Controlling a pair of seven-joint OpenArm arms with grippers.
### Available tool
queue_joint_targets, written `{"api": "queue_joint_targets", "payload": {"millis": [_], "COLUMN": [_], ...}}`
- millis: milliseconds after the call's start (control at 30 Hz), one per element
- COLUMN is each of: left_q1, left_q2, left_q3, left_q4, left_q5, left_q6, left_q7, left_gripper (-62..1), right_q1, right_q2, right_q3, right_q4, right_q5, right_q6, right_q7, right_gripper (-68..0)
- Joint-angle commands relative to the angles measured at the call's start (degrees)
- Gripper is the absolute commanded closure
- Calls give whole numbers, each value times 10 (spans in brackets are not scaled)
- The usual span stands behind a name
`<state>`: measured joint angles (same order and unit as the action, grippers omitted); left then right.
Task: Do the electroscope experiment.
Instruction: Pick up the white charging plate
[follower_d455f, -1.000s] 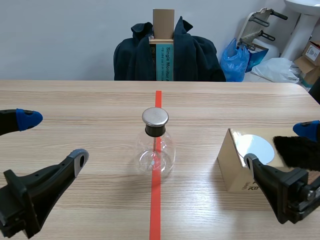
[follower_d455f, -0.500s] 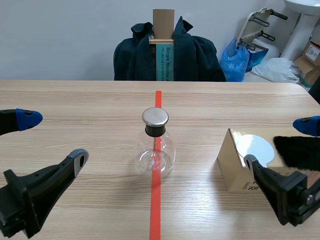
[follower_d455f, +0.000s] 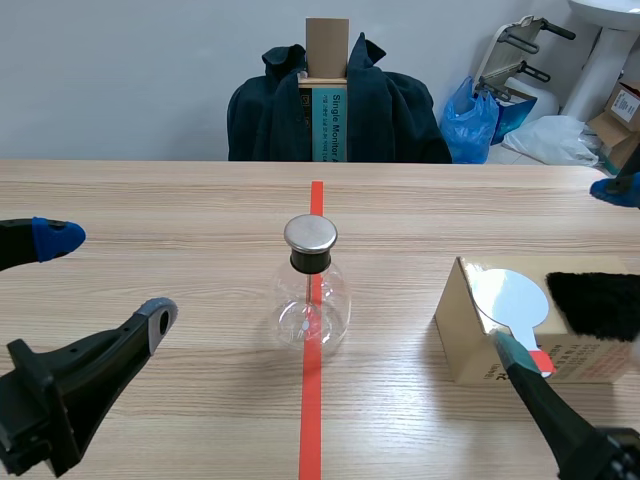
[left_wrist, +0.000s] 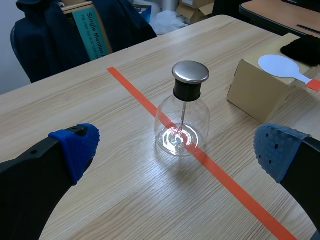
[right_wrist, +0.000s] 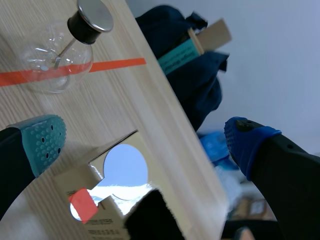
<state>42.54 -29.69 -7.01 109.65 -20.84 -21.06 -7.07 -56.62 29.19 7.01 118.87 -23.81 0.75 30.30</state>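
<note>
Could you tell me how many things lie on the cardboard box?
2: a white round paddle nearest the flask, black fur beside it; box partly out of view.

Wooden table (follower_d455f: 150, 200) bears glass flask (follower_d455f: 311, 305), cardboard box (follower_d455f: 463, 340).

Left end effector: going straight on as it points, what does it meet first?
Probably the flask, standing almost dead ahead of the left end effector; the box sits off to one side.

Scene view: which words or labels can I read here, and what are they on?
"Single Monitor": on the teal box behind the table; its smaller print is unreadable.
Small print low on the cardboard box: too blurred to read.
No writing shows on the glass flask.
</note>
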Motion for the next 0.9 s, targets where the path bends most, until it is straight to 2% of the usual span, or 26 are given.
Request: {"api": "queue_joint_targets", "payload": {"millis": [0,100,167,367,500,800,867], "left_q1": [1,1,1,1,1,1,1], "left_q2": [2,2,2,2,2,2,2], "left_q3": [-1,-1,-1,-1,-1,-1,-1], "left_q4": [7,7,7,7,7,7,7], "left_q5": [-5,-5,-5,-5,-5,-5,-5], "left_q6": [3,3,3,3,3,3,3], "left_q7": [-8,-8,-8,-8,-8,-8,-8], "left_gripper": [-623,-623,-623,-623,-623,-623,-623], "right_q1": [-19,-47,-52,-43,-6,127,149], "right_q2": [-10,-25,-35,-56,-83,-153,-165], "right_q3": [1,1,1,0,0,1,1], "right_q4": [-2,-23,-49,-166,-252,-421,-452], "right_q5": [-26,-85,-118,-185,-233,-333,-346], "right_q6": [-40,-120,-160,-259,-324,-454,-456], "right_q7": [23,58,75,147,168,164,163], "right_gripper": [-679,-679,-679,-679,-679,-679,-679]}}
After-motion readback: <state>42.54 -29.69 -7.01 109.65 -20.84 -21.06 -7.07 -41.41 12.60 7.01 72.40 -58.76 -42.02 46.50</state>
